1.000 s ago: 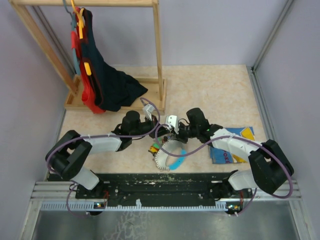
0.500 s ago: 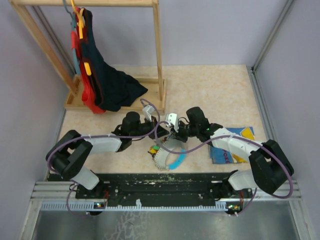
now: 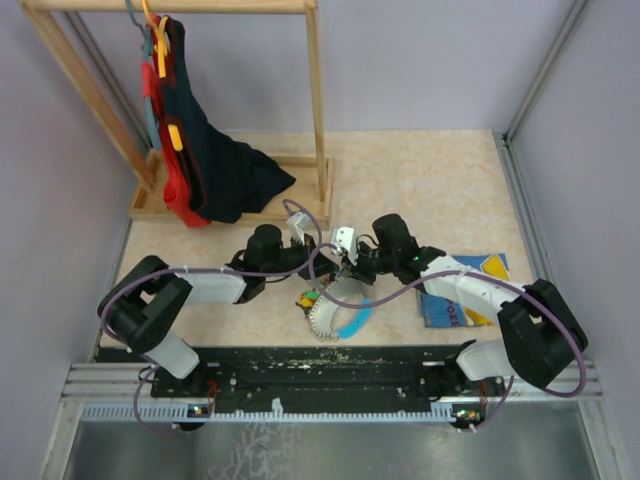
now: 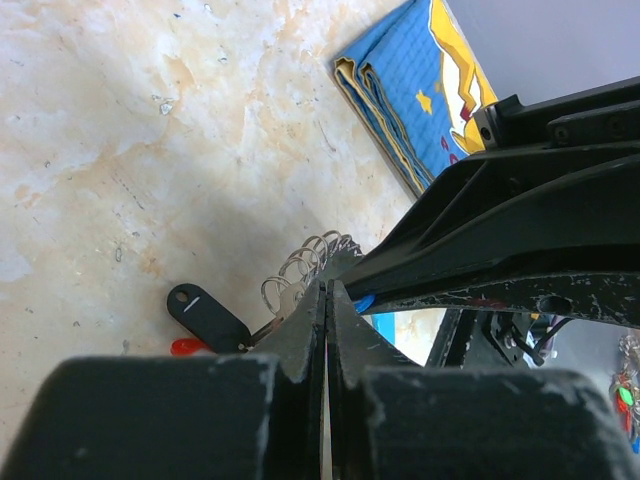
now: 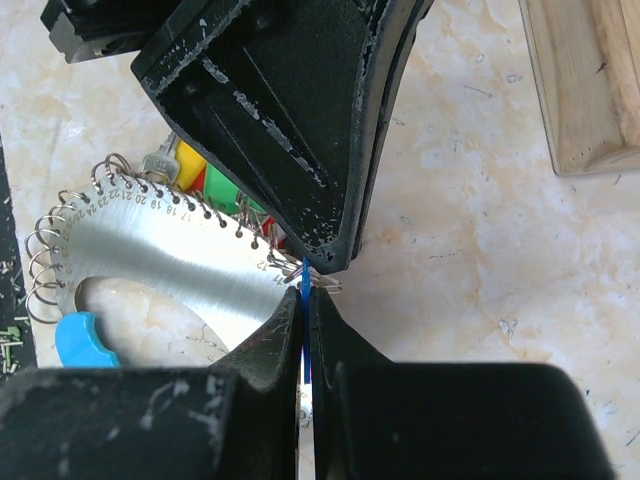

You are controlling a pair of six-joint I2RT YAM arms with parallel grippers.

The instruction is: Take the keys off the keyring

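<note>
The widest bare stretch of the table (image 3: 420,190) lay from 12 to 2 o'clock of the meeting grippers, running out to the lavender walls (image 3: 420,60). At 10 to 11 o'clock a wooden clothes rack (image 3: 318,110) hung with dark and red garments (image 3: 225,165) closed off that corner, its foot near the left wrist. At 4 o'clock a blue picture cloth (image 3: 488,268) lay flat, partly under the right forearm, and at 6 o'clock the black mounting rail (image 3: 320,365) ran along the near edge, just beyond the keyring. The surface was beige, marbled and flat. The keyring (image 5: 170,255), a silvery numbered crescent edged with small wire loops and bearing a light-blue piece, lay on the table just below the fingertips. The keys (image 5: 215,185) bunched at its 9 o'clock side, showing yellow, green and red heads. A black tag (image 4: 205,315) lay beside them. Both arms reached low and inward, forearms nearly level, so the tips met nose to nose over the keyring's upper edge. The left gripper (image 4: 326,300) had its fingers pressed together at the wire loops; whether a loop was pinched could not be told. The right gripper (image 5: 305,300) also had its fingers together, a thin blue sliver showing in the seam, too narrow to name.
</note>
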